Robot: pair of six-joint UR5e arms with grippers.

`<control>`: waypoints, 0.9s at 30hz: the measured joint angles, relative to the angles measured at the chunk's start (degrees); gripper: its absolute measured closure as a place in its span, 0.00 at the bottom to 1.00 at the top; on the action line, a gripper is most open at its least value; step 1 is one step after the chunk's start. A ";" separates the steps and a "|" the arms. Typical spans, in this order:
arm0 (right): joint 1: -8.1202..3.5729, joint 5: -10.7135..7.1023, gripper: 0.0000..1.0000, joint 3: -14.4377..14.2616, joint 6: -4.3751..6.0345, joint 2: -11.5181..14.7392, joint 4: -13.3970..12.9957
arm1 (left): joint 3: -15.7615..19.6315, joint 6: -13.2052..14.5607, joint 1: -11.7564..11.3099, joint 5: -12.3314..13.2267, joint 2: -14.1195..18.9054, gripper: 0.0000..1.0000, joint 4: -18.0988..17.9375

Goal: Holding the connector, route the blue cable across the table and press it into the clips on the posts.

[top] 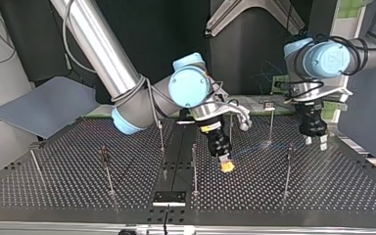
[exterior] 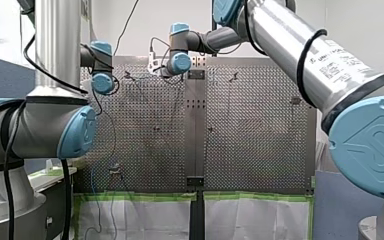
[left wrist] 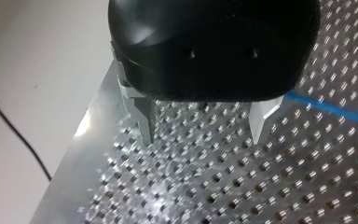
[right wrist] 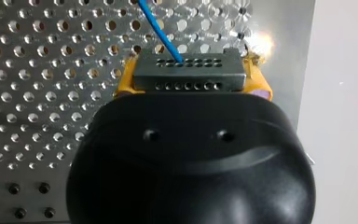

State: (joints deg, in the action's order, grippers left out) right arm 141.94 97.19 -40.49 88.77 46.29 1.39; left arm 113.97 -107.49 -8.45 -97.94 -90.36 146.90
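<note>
We are seeing a thin blue cable [right wrist: 161, 32], a dark grey hole-dotted connector block [right wrist: 186, 74], yellow pads [right wrist: 125, 83] and a silver perforated metal worktop [right wrist: 37, 70].

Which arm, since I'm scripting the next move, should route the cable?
Right: its yellow-padded fingers hold the dark grey perforated connector on the blue cable; my left fingers stand open, empty.

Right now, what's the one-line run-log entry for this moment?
right gripper: shut on connector | blue cable: runs out of connector | left gripper: open, empty, over table
</note>
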 joint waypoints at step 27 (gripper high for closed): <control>0.91 0.82 1.00 0.01 1.23 0.04 0.44 | 2.00 3.50 10.66 2.67 10.25 0.00 3.71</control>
State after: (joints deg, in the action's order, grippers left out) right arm 142.85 98.00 -40.48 90.00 46.34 1.83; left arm 115.96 -103.99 2.21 -95.27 -80.11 150.61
